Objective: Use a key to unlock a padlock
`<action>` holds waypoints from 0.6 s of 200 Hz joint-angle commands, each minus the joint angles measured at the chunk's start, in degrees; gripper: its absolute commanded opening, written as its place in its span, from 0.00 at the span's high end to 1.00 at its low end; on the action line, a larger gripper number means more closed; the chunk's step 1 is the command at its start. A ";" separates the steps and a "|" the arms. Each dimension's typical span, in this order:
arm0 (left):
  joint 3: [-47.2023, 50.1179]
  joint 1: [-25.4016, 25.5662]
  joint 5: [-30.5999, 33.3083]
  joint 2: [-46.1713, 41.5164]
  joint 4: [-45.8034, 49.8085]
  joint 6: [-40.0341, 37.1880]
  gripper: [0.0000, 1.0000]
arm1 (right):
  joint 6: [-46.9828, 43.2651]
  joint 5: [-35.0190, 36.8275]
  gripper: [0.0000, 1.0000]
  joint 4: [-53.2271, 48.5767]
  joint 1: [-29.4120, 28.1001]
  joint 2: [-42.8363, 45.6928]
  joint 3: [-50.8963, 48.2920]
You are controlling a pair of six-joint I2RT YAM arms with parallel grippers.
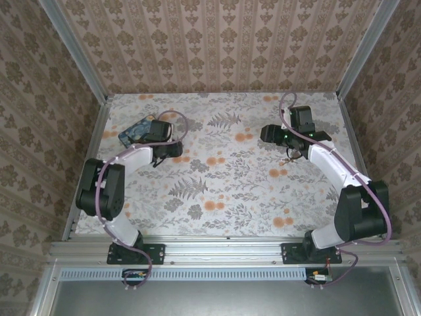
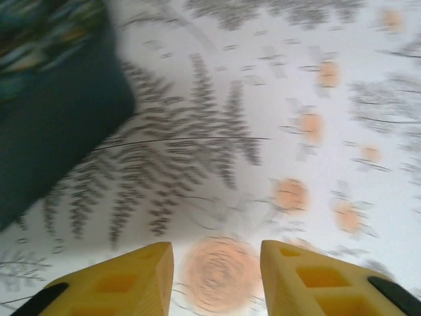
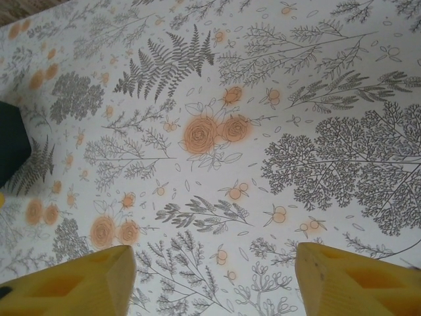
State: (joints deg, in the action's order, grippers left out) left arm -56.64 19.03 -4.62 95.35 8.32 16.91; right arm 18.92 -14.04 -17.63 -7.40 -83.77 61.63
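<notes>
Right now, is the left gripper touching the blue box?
Apart. Left wrist view: floral tabletop shows between the open left gripper and the blue box.

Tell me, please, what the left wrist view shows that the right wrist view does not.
Left wrist: the dark-blue box at upper left, blurred, ahead of the left gripper. Right wrist: tree prints, an unidentifiable dark shape at the left edge, and the right gripper, opened wider. Both: the flowered table, yellow jaws open, nothing between them.
</notes>
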 commanded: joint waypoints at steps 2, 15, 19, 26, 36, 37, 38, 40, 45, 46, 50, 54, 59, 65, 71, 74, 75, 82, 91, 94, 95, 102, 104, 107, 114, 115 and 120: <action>3.08 0.30 -5.87 -7.98 -3.28 0.12 0.37 | -4.07 3.34 0.00 -1.56 -0.24 0.95 -0.42; 5.26 -0.73 -1.31 -11.31 -4.77 -0.04 0.00 | -6.50 8.13 0.00 -0.60 0.20 3.10 -2.73; 6.07 -1.18 0.89 -12.11 -5.44 -0.39 0.00 | -7.13 9.46 0.00 0.50 0.38 3.56 -3.91; 7.71 -2.26 4.72 -13.38 -7.29 -1.84 0.00 | -8.08 12.01 0.00 2.98 0.73 6.25 -6.18; 10.67 -3.47 11.24 -14.92 -10.83 -4.97 0.00 | -10.13 16.12 0.00 7.44 1.06 9.06 -10.22; 11.02 -3.60 11.75 -15.10 -11.29 -4.97 0.00 | -10.30 16.58 0.00 8.27 1.06 9.37 -10.65; 11.38 -3.71 12.32 -15.28 -11.65 -5.27 0.00 | -10.48 16.89 0.00 9.00 1.07 9.70 -11.44; 11.91 -3.90 13.47 -15.66 -12.42 -6.11 0.00 | -10.94 17.77 0.00 10.39 1.18 10.27 -12.56; 13.57 -4.37 16.64 -16.65 -14.26 -7.94 0.00 | -12.19 19.69 0.00 16.45 1.32 11.56 -15.91; 13.92 -4.45 17.22 -16.84 -14.54 -8.38 0.00 | -12.34 20.03 0.00 17.39 1.32 11.89 -16.79; 15.14 -4.79 19.12 -17.57 -15.82 -10.34 0.00 | -12.85 21.34 0.00 21.46 1.49 13.02 -19.56; 16.28 -5.07 21.04 -18.22 -16.99 -12.18 0.00 | -14.47 21.22 0.00 25.47 1.85 13.80 -21.97; 17.31 -5.51 24.34 -18.66 -17.77 -13.72 0.00 | -16.58 20.98 0.00 29.53 2.04 14.79 -25.19; 17.25 -6.71 26.65 -19.39 -15.51 -13.48 0.00 | -17.60 21.41 0.00 32.88 2.20 15.47 -27.44; 18.26 -8.01 26.99 -19.94 -15.68 -14.13 0.00 | -17.08 22.72 0.00 34.91 2.69 15.85 -29.26; 19.33 -8.52 27.21 -20.36 -16.98 -14.53 0.00 | -16.66 22.91 0.00 35.32 2.92 15.72 -29.56; 19.83 -8.68 27.34 -20.46 -17.53 -14.57 0.00 | -16.51 22.96 0.00 35.44 3.05 15.69 -29.69; 22.93 -9.70 27.29 -21.46 -21.68 -15.53 0.00 | -15.76 23.24 0.00 36.94 3.54 14.95 -30.59; 26.05 -11.53 24.12 -22.74 -24.17 -15.19 0.00 | -14.98 23.61 0.00 42.50 3.78 13.19 -32.78; 27.03 -12.33 23.08 -23.03 -25.43 -14.81 0.00 | -15.04 23.31 0.00 45.04 3.79 12.38 -33.66; 27.51 -12.52 22.77 -23.07 -25.92 -14.67 0.00 | -15.09 23.25 0.00 45.66 3.79 12.08 -34.02; 30.74 -14.36 20.53 -22.40 -32.41 -13.81 0.00 | -16.09 22.60 0.00 49.29 3.80 9.96 -35.20; 31.84 -14.89 20.22 -21.96 -34.55 -13.36 0.00 | -16.43 22.60 0.00 49.95 3.73 9.37 -35.31; 33.00 -15.85 19.71 -21.15 -38.16 -13.54 0.00 | -16.84 22.50 0.00 51.21 3.69 8.42 -35.57; 32.82 -17.18 17.39 -21.22 -38.04 -12.17 0.00 | -17.66 22.86 0.00 56.00 3.71 6.14 -36.75; 32.95 -17.31 16.98 -21.20 -38.43 -12.38 0.00 | -17.72 22.85 0.00 56.68 3.71 5.71 -36.92; 33.92 -17.52 16.03 -20.49 -43.06 -13.56 0.00 | -18.14 23.21 0.00 60.77 3.71 3.69 -38.11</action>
State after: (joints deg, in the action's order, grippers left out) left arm -26.39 4.51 15.31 73.82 -18.04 4.89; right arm 4.21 6.52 21.71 -3.75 -73.82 27.05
